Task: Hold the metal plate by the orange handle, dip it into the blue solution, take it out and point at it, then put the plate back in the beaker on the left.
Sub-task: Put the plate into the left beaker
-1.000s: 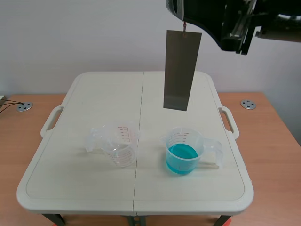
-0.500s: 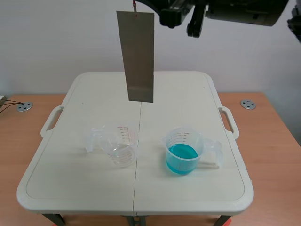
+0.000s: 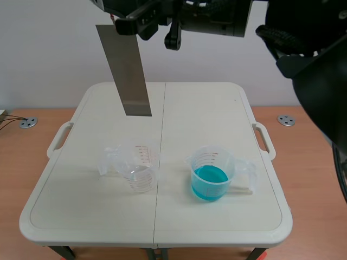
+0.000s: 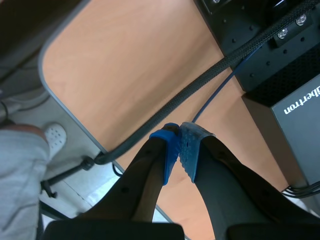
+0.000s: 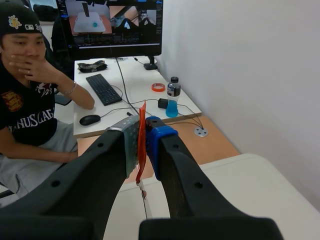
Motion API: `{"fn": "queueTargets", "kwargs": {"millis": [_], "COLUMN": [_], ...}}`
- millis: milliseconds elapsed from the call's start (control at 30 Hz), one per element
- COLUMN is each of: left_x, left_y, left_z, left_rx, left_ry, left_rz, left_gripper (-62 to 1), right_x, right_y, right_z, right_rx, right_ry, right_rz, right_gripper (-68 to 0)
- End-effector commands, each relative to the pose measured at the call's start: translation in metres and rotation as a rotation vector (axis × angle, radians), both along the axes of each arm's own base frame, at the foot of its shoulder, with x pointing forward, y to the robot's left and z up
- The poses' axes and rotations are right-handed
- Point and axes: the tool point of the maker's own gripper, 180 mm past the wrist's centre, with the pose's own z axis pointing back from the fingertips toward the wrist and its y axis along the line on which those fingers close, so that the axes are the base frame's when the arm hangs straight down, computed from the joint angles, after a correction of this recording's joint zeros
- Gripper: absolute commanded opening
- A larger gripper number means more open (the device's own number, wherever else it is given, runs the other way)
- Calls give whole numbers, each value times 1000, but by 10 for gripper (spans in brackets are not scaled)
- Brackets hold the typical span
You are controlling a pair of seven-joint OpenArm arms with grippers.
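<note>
A long grey metal plate point(image 3: 128, 70) hangs upright high over the table's back left, above and behind the empty clear beaker point(image 3: 136, 166). My right arm crosses the scene's top, and its gripper point(image 3: 122, 19) holds the plate's upper end. In the right wrist view the right gripper point(image 5: 142, 137) is shut on the thin orange handle point(image 5: 141, 150). The beaker of blue solution point(image 3: 210, 175) stands to the right of the empty one. My left gripper point(image 4: 180, 145) is shut on nothing, away from the table, and does not show in the scene view.
Both beakers stand on a white folding table point(image 3: 81, 216) set on a wooden desk point(image 3: 317, 162). A person point(image 5: 30, 100) sits at a desk with a monitor beyond the right gripper. Black equipment point(image 4: 280, 60) and cables lie under the left gripper.
The right arm has swung left with the plate, from above the blue beaker's side to above the empty beaker's side. The beakers have not moved.
</note>
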Motion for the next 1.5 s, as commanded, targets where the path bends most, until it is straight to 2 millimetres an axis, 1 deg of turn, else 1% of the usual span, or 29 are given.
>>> {"fn": "queueTargets", "kwargs": {"millis": [0,233,467,733,967,1467], "left_x": [-3,-12,-20,-21,-21,-19], "left_y": [-2,-2,2,2,2,2], "left_z": [0,-3,-5,-6,-6,-6], "left_rx": [3,5,13,13,13,14], "left_ry": [7,29,52,54,54,50], "left_rz": [26,42,48,48,48,49], "left_gripper": [-577,-578,-577,-577,-577,-577], "right_x": [3,8,12,20,22,33], "right_y": [2,17,24,25,25,20], "right_z": [8,-12,-24,-44,-55,-94], "right_rx": [24,7,12,-1,-15,-44], "right_ry": [-12,49,103,166,192,294], "right_rz": [0,6,10,0,6,-26], "right_gripper": [-664,-664,-664,-664,-664,-664]}}
